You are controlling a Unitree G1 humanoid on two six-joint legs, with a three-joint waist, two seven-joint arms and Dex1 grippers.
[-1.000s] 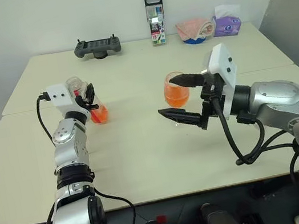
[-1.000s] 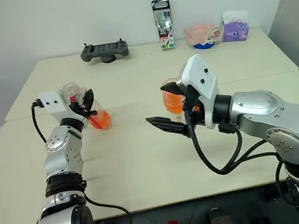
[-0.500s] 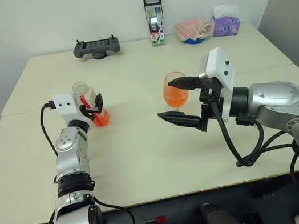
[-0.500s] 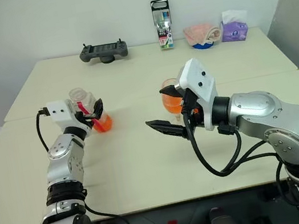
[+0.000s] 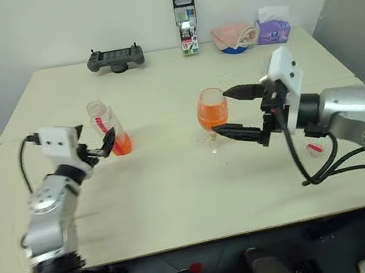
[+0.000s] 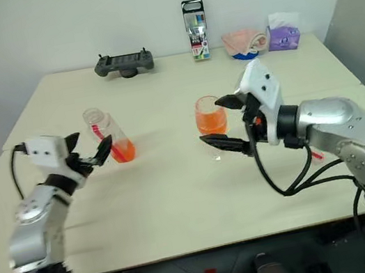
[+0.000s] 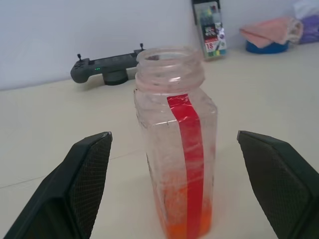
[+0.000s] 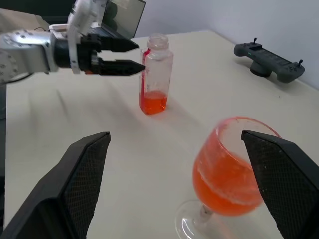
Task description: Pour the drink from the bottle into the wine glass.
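Note:
The bottle stands upright and uncapped on the table, with a red label strip and a little orange drink at its bottom. My left gripper is open just in front of the bottle, drawn back and not touching it. To the right stands the wine glass, its bowl about half full of the orange drink. My right gripper is open and level right beside the glass, one finger on each side of the bowl, with nothing held.
Along the table's far edge lie a black game controller, a tall marker pack, a pink cloth in a blue bowl and a purple tissue pack. A small red and white round thing lies under my right arm.
My left gripper set the tilted bottle upright, opened and let go of it, then drew back towards me. My right gripper shifted a little to the right, staying open by the glass.

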